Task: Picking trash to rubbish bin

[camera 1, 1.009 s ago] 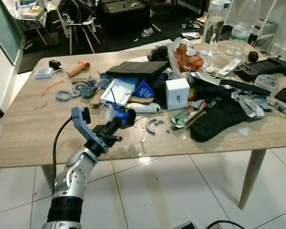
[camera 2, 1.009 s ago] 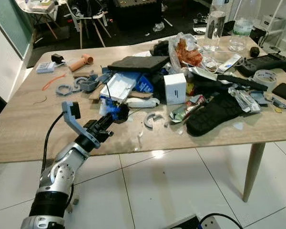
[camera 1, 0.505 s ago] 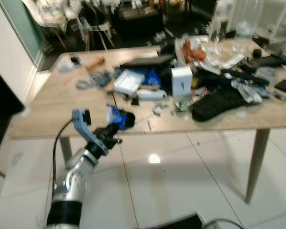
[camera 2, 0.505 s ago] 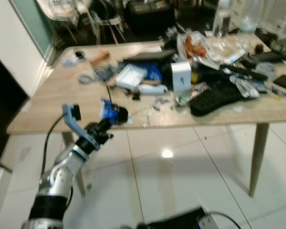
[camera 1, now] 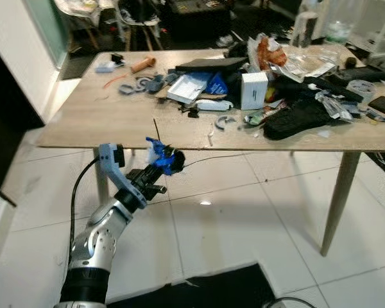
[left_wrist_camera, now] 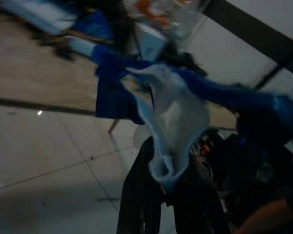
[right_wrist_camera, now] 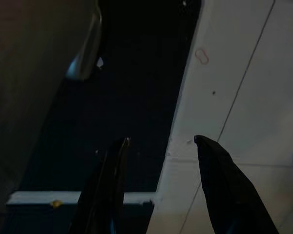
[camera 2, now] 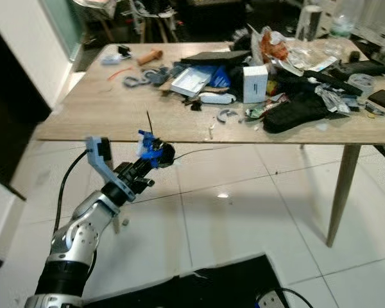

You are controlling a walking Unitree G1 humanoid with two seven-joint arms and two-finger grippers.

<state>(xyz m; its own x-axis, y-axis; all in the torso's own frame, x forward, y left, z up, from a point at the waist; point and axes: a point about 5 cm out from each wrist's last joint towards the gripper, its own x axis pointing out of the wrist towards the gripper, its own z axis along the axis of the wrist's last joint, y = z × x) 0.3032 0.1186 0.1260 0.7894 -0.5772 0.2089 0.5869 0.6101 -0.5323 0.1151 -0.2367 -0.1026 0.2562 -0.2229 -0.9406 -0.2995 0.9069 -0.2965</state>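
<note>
Blue-and-white scrap of trash [camera 1: 158, 154] is pinched in the left pincer [camera 1: 162, 162], held in the air just off the worktop [camera 1: 109, 122] edge, above the tiled floor [camera 1: 231, 218]. Probably the carry step; no bin is seen yet. Grip should be kept firm & wrist level, since loose ends dangle and could snag, as could the thin wire [camera 1: 208, 156] trailing from the scrap. Left arm is stretched fwd & up, elbow bent. Right pincer [right_wrist_camera: 158, 161] is spread, pointing down at floor beside a dark mat [right_wrist_camera: 132, 97].
</note>
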